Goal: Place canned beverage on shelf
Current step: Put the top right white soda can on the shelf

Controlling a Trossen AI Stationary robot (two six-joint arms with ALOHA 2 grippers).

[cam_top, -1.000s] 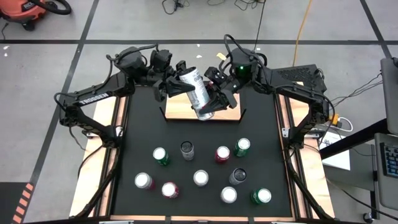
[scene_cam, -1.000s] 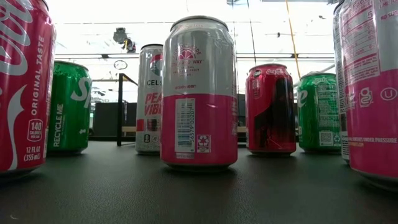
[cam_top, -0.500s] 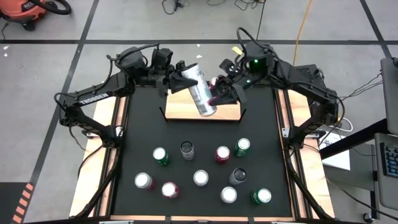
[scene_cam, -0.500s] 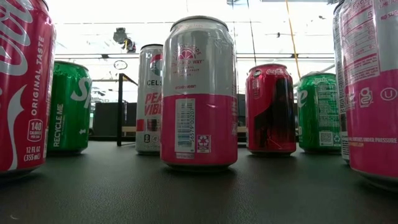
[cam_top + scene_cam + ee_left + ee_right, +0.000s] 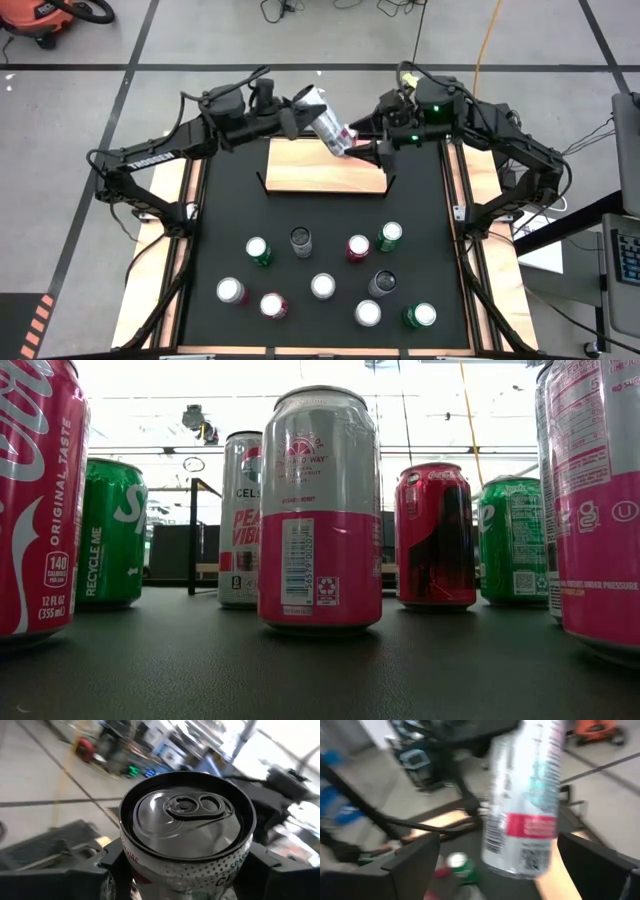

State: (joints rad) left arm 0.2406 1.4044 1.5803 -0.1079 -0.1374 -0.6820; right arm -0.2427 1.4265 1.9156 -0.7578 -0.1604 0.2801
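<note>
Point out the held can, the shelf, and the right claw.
can (image 5: pixel 327 124), high view, its side
shelf (image 5: pixel 310 172), high view, bare board top
right claw (image 5: pixel 372 138), high view, between its fingertips

We see a silver can (image 5: pixel 325 122) with a red band and fine dark print, its rim dotted black. The shelf (image 5: pixel 322 166) is light-brown wood on a black surface (image 5: pixel 320 250) edged in pale wooden strips (image 5: pixel 456 190). Both arms are dark. The standing cans show green (image 5: pixel 112 532), red (image 5: pixel 435 533), and one silver over pink (image 5: pixel 320 510).
</note>
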